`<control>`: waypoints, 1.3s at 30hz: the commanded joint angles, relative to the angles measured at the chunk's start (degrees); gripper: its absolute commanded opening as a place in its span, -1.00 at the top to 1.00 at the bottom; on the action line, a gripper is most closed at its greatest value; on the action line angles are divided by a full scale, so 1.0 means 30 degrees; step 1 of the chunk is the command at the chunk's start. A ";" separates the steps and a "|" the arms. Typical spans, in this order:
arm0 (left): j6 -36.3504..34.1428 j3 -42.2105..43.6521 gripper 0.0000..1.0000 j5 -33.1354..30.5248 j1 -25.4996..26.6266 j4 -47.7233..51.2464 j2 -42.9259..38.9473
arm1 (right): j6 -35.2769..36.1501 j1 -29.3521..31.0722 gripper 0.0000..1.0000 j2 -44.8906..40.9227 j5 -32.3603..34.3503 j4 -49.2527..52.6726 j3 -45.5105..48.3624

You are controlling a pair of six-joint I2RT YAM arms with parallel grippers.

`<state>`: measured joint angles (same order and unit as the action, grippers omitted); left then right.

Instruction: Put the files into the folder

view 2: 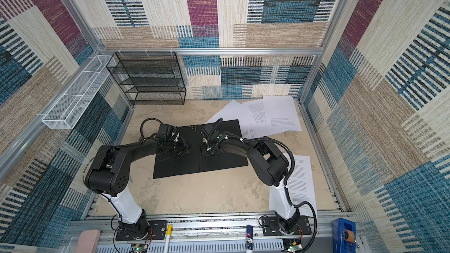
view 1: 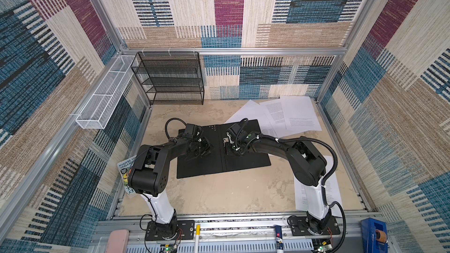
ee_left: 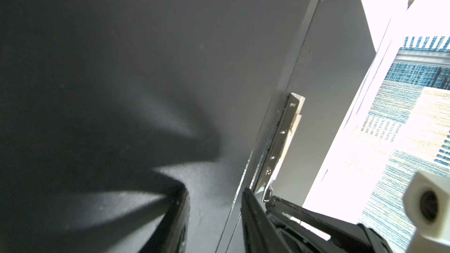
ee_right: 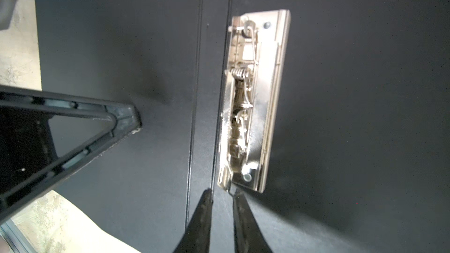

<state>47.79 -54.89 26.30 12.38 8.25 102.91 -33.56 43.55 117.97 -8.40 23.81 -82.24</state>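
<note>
Right gripper (ee_right: pixel 222 192), right wrist view: jaws are seen narrowly parted, nothing pinched. The clip (ee_right: pixel 255 98) lies straight ahead, its long axis in line with the jaws, lever end at their tips. Left wrist view: left gripper (ee_left: pixel 213 189) is held open and empty over the folder (ee_left: pixel 146 69), just beside the clip. Both top views: the folder is laid open on the desk (view 1: pixel 219 198); the files (view 1: pixel 295 114) are spread beyond it at far right, touching its corner, nearer the right arm.
</note>
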 commanded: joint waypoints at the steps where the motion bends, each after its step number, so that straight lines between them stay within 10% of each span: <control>1: 0.0035 0.0311 0.23 -0.1971 -0.0064 0.2494 0.0377 | -0.0092 0.0015 0.64 0.0135 0.0245 -0.0116 -0.0185; 39: -0.0216 0.0824 0.26 -0.1514 -0.0816 0.2285 0.0157 | -0.0883 -0.0854 0.69 0.0703 -0.1739 -0.1555 -0.0093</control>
<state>47.70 -53.10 29.04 10.28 5.98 102.59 -35.97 41.01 119.68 -13.47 19.57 -81.93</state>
